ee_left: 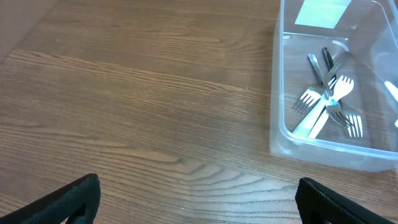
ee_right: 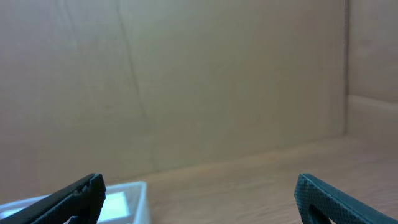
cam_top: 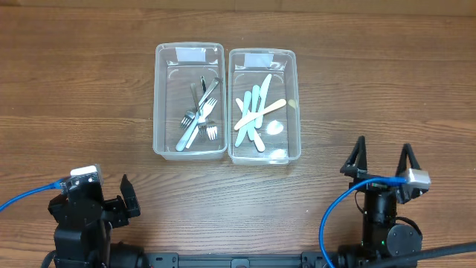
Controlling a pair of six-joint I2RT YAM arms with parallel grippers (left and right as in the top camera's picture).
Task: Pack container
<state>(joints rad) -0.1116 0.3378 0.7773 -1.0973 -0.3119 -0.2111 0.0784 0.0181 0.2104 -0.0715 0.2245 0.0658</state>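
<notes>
A brown wood-grain table (cam_top: 82, 82) fills the overhead frame; the right wrist view shows a plain tan wall (ee_right: 186, 74) across its upper part.

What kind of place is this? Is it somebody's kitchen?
Probably a robot test bench, not a kitchen. The left pincer and right pincer stand open at a wooden table; one clear tub holds forks, the other tub plastic cutlery.
</notes>
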